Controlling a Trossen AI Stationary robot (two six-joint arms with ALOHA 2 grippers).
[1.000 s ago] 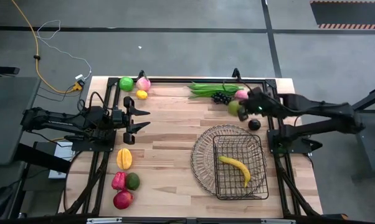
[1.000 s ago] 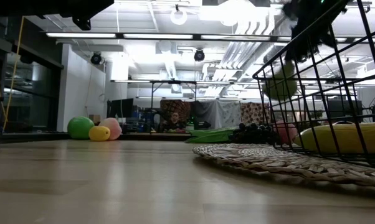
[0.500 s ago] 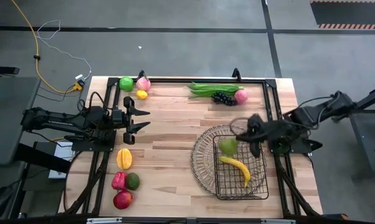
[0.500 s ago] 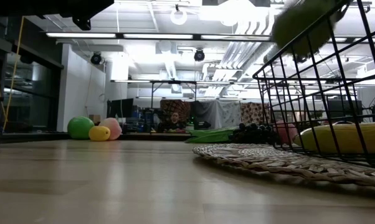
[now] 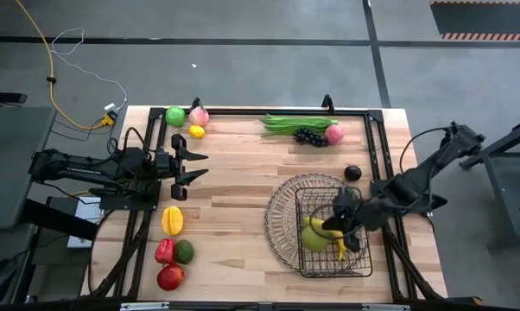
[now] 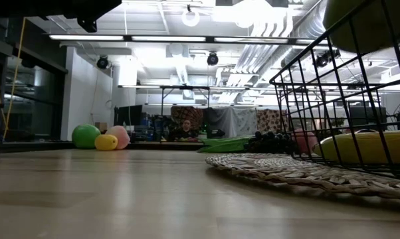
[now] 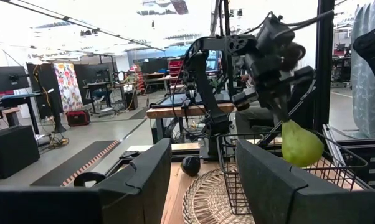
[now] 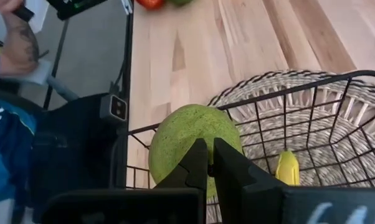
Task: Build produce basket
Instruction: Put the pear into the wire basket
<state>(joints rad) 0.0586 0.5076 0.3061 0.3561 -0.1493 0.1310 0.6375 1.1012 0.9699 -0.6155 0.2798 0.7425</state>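
I've got the right gripper (image 5: 345,226) clamped on a green pear (image 5: 314,237), holding it by the stem end so the fruit hangs below the fingers, body down, long axis roughly vertical in the left wrist view. It's over the basket (image 5: 282,197), inside the footprint of the rectangular mesh centre, w/ the banana (image 5: 336,244) lying in the bottom just beside and partly under the pear. The key relation: pear is straight above the mesh well, not the flared rim, so I judge the next move is a short drop or lower, then let go; can't tell how high it hangs above the basket floor. Risk as I see it: pear lands on the banana and rolls. Left gripper (image 5: 197,167) waits on the left side of the table, fingers apart, holding nothing, well away from the basket. Rest of the produce not yet in: green beans (image 5: 288,123), grapes (image 5: 307,136) and a peach (image 5: 334,133) at the far edge, nearer the right arm; a dark round fruit (image 5: 352,173) just past the basket rim.
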